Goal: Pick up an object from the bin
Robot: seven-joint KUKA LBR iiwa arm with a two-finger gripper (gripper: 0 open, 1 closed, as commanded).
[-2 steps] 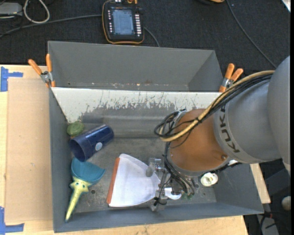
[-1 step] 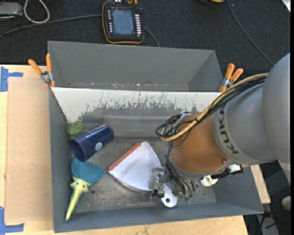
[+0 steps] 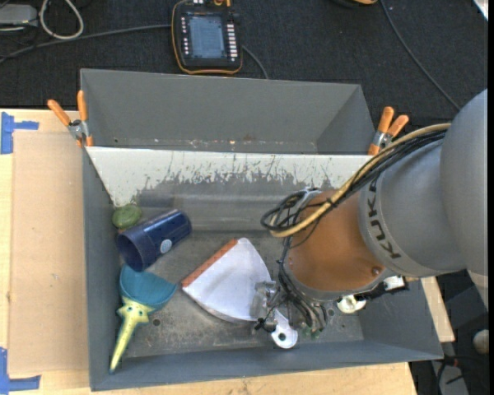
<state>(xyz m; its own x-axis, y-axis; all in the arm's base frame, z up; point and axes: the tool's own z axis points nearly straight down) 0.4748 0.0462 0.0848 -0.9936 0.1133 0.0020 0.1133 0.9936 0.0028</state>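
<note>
Grey and heavy, the arm (image 3: 445, 212) comes in from the right, and under its orange wrist cover (image 3: 333, 253) the gripper (image 3: 277, 324) sits low near the front wall of the bin (image 3: 222, 113), just beside the right corner of a white fan-shaped piece (image 3: 226, 285) with an orange edge. I cannot tell if the gripper is open or closed. I judge the grasp is in hand, and the next move needs a sure hold on that thin piece before lifting. A blue cup (image 3: 154, 239) and a teal dish (image 3: 144, 289) lie further left, close together.

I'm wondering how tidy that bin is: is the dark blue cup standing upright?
No, the dark blue cup lies tipped on its side at the left of the bin, beside a small green round thing.
</note>
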